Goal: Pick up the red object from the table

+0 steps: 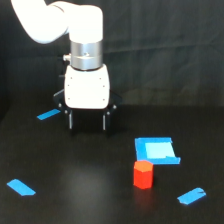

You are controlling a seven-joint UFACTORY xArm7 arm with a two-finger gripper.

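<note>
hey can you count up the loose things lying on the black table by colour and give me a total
Red: 1, the small red-orange faceted block.
Blue: 4, the flat blue square piece and three blue tape strips.
Total: 5.

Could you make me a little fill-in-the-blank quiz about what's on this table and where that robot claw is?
1. The red object stands right in front of a flat square piece coloured ____.
2. The gripper hangs with its fingers open, holding ____.
3. In the exterior view, the red object lies to the gripper's lower ____.
4. The number of loose blue tape strips on the black table is ____.

Missing words: blue; nothing; right; three
</note>
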